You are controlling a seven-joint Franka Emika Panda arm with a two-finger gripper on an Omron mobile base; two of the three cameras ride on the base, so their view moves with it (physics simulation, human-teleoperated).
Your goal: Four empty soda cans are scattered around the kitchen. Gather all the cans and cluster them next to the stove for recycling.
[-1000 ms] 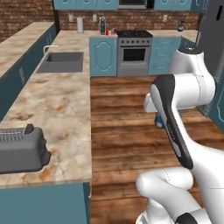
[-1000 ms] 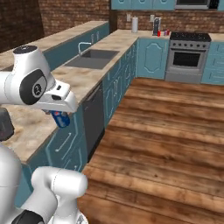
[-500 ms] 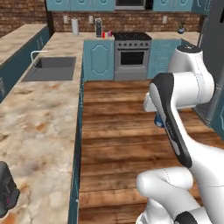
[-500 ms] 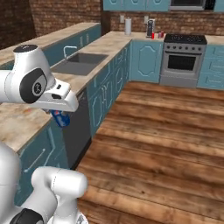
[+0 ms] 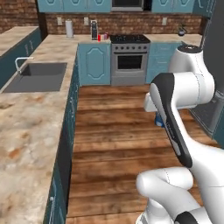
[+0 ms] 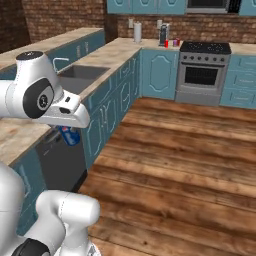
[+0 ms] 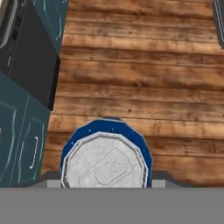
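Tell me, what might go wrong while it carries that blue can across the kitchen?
The blue can hangs over bare wood floor, so if the grip slips it falls and rolls away. By the stove, the red can and coffee machine stand close together; setting this one down could knock the can over.
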